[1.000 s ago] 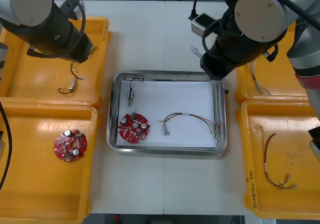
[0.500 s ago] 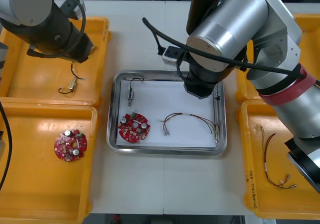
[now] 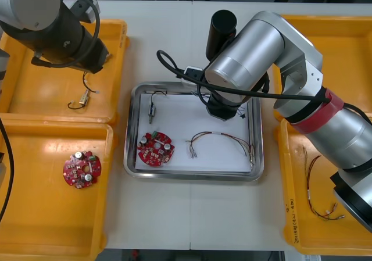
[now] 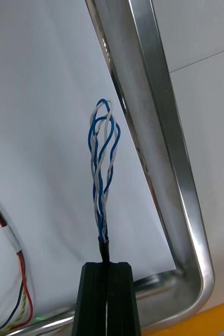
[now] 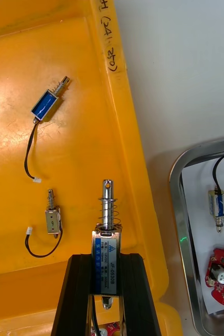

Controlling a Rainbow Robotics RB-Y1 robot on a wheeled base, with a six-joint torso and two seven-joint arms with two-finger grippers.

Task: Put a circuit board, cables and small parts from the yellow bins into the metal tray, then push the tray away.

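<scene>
Blue-white cable [image 4: 100, 210] near tray rim [image 4: 153, 131]

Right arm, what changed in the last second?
The right gripper, shut on the twisted blue and white cable, moved down over the metal tray. The left gripper stayed over its yellow bin, shut on a small metal part. The circuit board and red and yellow cable lay unmoved.

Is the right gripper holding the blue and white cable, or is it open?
Shut on it: the right gripper pinches the black-wrapped middle of the twisted blue and white cable above the metal tray.
</scene>
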